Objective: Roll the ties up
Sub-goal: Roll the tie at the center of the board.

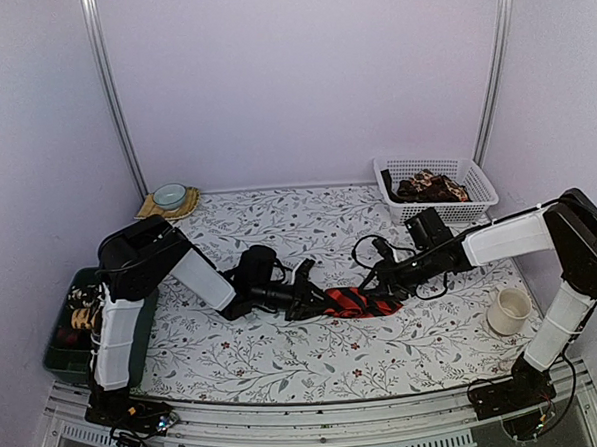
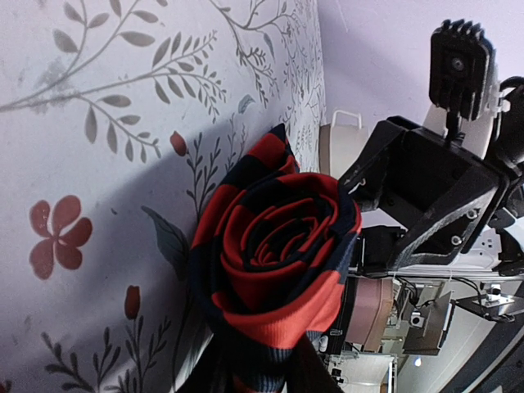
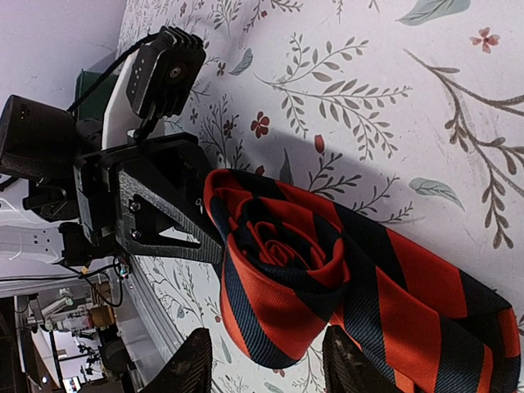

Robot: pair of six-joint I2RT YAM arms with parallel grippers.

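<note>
- Top view: bright, even, soft light from above; the walls wash pale lilac, and faint shadows lie under the arms on the counter [image 1: 286, 369].
- Left wrist view: the rolled tie [image 2: 274, 246] is sharp, with a grey shadow at its 9 o'clock.
- Right wrist view: the right fingers [image 3: 192, 364] at 6 o'clock are dark and soft-focused.

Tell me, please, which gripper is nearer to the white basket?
Right. The right gripper lies in front of the white basket, toward its left end; the left gripper lies farther left, beyond the right one.

Left arm [image 1: 196, 274], right arm [image 1: 500, 241] stretched inward, low; right jaws apart
</note>
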